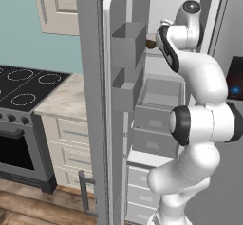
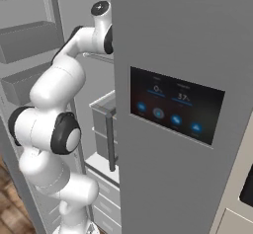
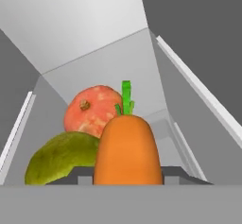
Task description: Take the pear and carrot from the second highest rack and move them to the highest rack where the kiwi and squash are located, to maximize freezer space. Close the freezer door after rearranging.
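In the hand view my gripper (image 3: 126, 175) is shut on the orange carrot (image 3: 126, 147), which stands upright between the fingers (image 3: 79, 173) with its green stalk pointing up. Just behind it lie a reddish round pear (image 3: 90, 109) and a green-yellow squash (image 3: 59, 159) on a grey freezer rack (image 3: 113, 67), close together. In the left base view the arm reaches into the upper part of the open freezer, and a small brown kiwi (image 1: 151, 43) shows beside the wrist. The freezer door (image 1: 92, 100) stands wide open to the left.
Bins (image 1: 127, 43) line the inside of the open door. Drawers (image 1: 156, 119) sit lower in the freezer. The closed fridge door with its dark display panel (image 2: 175, 104) blocks the right side. A stove (image 1: 23, 86) and counter (image 1: 64, 100) stand left of the door.
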{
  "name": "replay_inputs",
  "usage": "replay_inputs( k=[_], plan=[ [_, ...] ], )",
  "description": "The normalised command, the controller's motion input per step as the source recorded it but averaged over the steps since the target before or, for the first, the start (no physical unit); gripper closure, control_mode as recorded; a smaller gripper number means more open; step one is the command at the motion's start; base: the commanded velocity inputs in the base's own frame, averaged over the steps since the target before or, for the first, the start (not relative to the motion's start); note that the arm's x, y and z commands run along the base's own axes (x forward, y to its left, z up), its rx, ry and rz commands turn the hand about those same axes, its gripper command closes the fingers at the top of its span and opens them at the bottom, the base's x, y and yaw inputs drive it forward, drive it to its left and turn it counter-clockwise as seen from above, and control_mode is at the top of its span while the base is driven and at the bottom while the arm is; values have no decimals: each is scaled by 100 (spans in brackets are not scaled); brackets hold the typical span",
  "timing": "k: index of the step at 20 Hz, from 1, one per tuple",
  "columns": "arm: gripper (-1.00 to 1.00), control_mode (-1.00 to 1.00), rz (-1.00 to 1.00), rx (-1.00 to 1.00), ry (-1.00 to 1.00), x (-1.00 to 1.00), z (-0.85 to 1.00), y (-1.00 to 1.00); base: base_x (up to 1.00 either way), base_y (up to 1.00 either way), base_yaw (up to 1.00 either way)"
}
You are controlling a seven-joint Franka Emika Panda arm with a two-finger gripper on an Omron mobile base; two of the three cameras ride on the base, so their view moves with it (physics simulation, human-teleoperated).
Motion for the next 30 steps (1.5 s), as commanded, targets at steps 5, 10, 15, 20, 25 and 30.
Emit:
replay_inputs(
  k=[5,10,15,20,25,30],
  plan=[
    [-100,-100,0,-5,0,15,-53,-4,0,0,0],
    [-100,-100,0,-1,0,2,-32,0,0,0,0],
    [-100,-100,0,0,-2,-22,-3,4,0,0,0],
    [-100,-100,0,0,-8,-63,2,15,0,0,0],
    [-100,-100,0,0,-22,-81,6,15,0,0,0],
    [-100,-100,0,0,-23,-92,0,11,0,0,0]
  ],
)
